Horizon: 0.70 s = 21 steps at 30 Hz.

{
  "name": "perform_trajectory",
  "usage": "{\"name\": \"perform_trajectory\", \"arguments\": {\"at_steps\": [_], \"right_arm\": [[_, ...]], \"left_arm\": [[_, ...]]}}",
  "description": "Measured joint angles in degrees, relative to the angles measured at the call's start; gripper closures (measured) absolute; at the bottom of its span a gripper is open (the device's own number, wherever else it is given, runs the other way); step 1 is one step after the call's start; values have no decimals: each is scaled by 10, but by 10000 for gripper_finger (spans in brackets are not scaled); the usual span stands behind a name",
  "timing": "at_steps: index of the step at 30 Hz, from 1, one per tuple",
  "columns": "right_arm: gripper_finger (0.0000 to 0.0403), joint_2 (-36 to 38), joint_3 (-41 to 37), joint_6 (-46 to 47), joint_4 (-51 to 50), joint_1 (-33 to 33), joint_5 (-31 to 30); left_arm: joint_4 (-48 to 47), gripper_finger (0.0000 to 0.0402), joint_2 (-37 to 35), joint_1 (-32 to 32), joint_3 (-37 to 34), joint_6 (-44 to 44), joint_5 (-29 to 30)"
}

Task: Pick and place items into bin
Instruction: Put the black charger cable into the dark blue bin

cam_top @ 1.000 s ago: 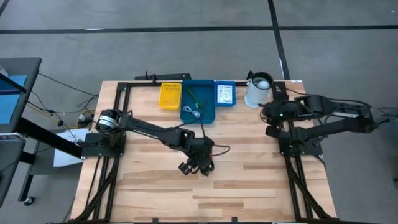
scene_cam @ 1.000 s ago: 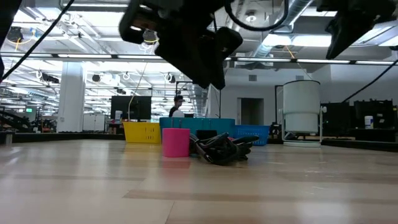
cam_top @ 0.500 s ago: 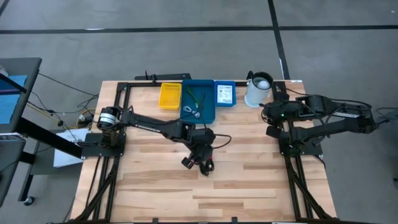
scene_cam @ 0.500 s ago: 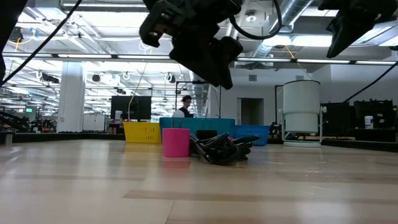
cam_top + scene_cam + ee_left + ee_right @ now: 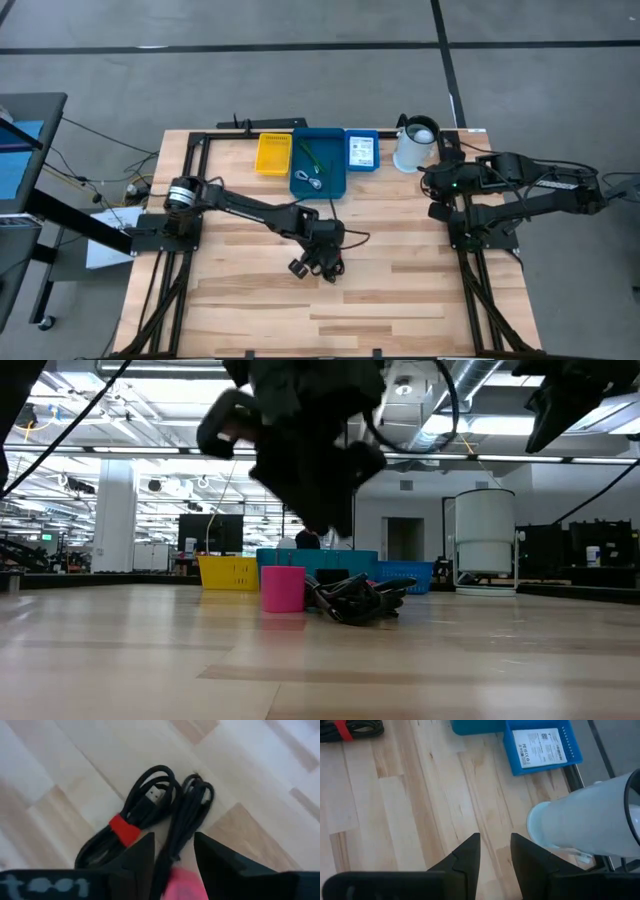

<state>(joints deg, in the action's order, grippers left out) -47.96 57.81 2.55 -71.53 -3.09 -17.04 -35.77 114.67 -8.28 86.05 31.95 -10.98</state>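
left gripper point(image 5: 172, 852) hovers partly open, empty, centre frame | black coiled cables with red tie point(image 5: 145, 822): light, floppy | grasp likely at tie | right gripper point(image 5: 494, 851) parted, empty

The left gripper point(image 5: 172, 851) looks down on the wooden table point(image 5: 260, 780); its two dark fingers point(image 5: 137, 857) stand a little apart with a gap between them; under them lie two black coiled cables side by side and touching; the first cable point(image 5: 145, 807) has a red band point(image 5: 124, 830) around its loops and a plug end showing; the second cable point(image 5: 192, 807) passes between the fingers; a pink cylinder point(image 5: 182, 882) shows partly in the gap.
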Motion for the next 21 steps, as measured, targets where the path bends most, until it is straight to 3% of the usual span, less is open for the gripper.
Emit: {"name": "perform_trajectory", "arguments": {"at_steps": [21], "right_arm": [[301, 0, 0, 0, 1, 0, 0]], "left_arm": [[-14, 272, 63, -4, 28, 20, -47]]}}
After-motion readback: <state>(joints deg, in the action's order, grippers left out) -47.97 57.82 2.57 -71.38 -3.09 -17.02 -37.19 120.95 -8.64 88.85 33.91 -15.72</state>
